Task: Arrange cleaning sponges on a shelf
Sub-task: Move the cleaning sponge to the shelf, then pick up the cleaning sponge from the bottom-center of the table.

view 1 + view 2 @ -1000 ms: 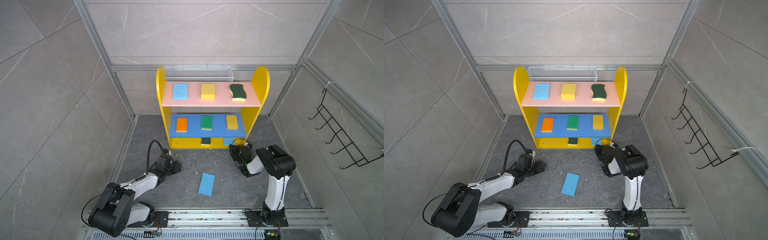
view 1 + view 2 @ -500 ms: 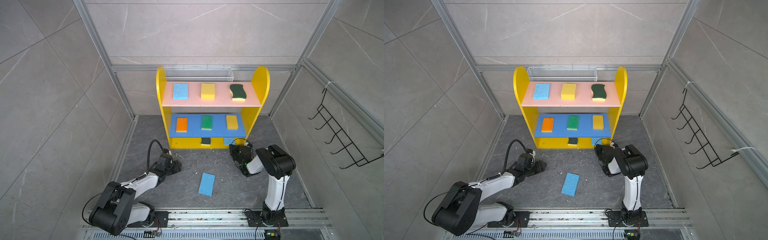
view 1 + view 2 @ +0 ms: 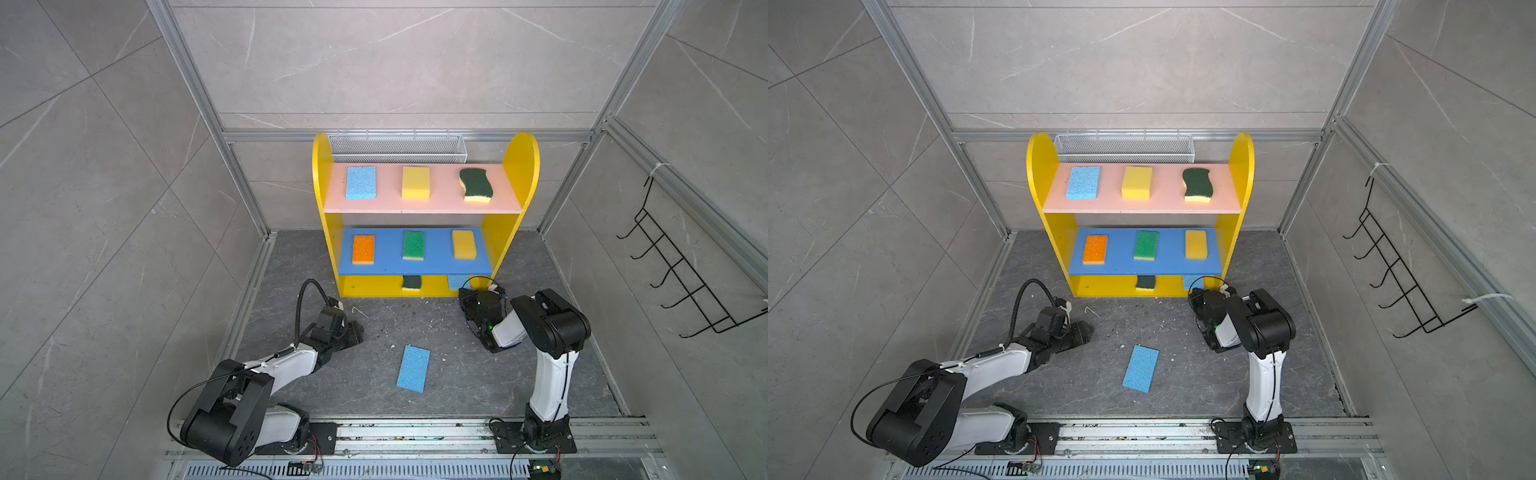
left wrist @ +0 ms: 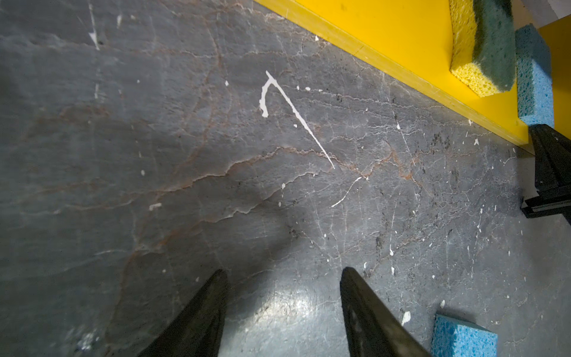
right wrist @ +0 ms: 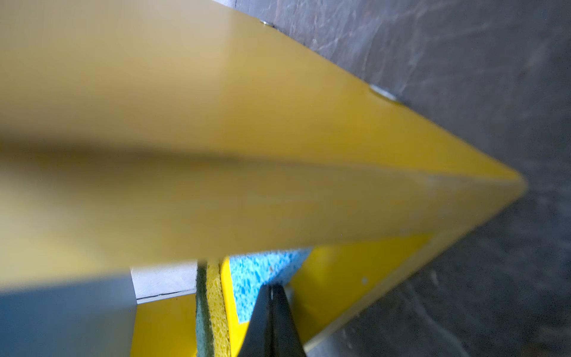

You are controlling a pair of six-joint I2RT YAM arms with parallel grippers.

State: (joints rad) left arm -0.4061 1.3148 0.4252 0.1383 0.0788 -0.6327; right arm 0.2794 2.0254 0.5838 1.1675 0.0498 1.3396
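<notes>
The yellow shelf (image 3: 322,174) stands at the back. Its pink board holds a light blue, a yellow and a wavy dark-green sponge; the blue board (image 3: 440,259) holds an orange, a green and a yellow one. On the base lie a dark-green sponge (image 3: 411,282) and a light blue sponge (image 5: 259,269). My right gripper (image 5: 271,287) is shut, empty, its tips against that blue sponge's edge. Another light blue sponge (image 3: 413,368) lies flat on the floor. My left gripper (image 4: 282,273) is open and empty, low over the floor to the left of it.
A white wire mesh basket (image 3: 399,147) hangs behind the shelf. A black wire hook rack (image 3: 681,286) is on the right wall. Tiled walls close in on both sides, and the arms' metal rail (image 3: 415,432) runs along the front.
</notes>
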